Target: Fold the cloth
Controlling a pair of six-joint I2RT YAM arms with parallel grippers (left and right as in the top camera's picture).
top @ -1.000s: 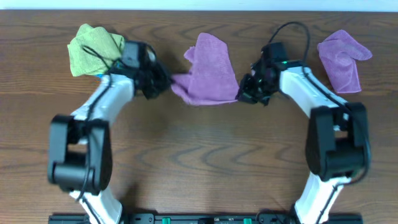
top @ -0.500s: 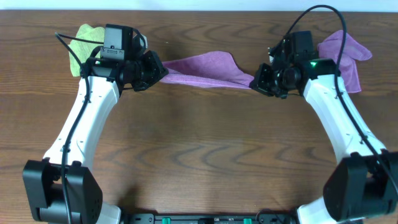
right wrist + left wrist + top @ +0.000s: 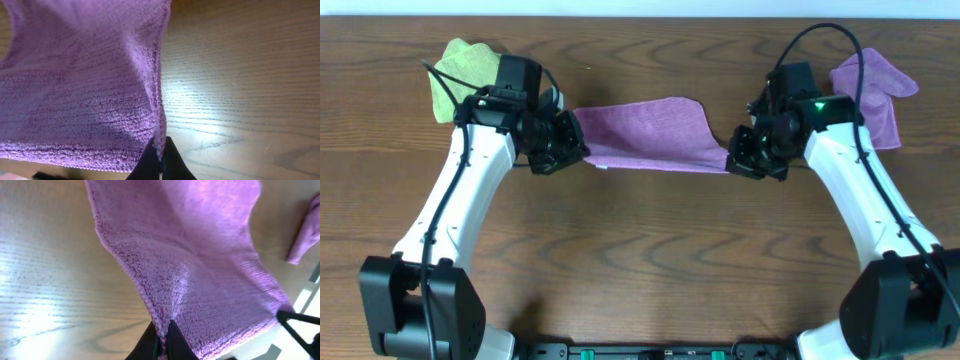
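**Left tool (image 3: 575,152) and right tool (image 3: 733,160) pinch the cloth (image 3: 645,135)**

Each tool is closed tight on an edge of the lilac cloth, one at either end. The cloth is stretched wide between them over the far middle of the table (image 3: 640,250). A lime-green cloth (image 3: 455,70) lies behind the left arm and another purple cloth (image 3: 875,95) behind the right.

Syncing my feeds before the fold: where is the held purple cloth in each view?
Overhead: cloth top centre, stretched between left tool and right tool.
Left wrist: cloth fills centre and right.
Right wrist: cloth fills left half.
Shared landmark: wooden table beneath it.
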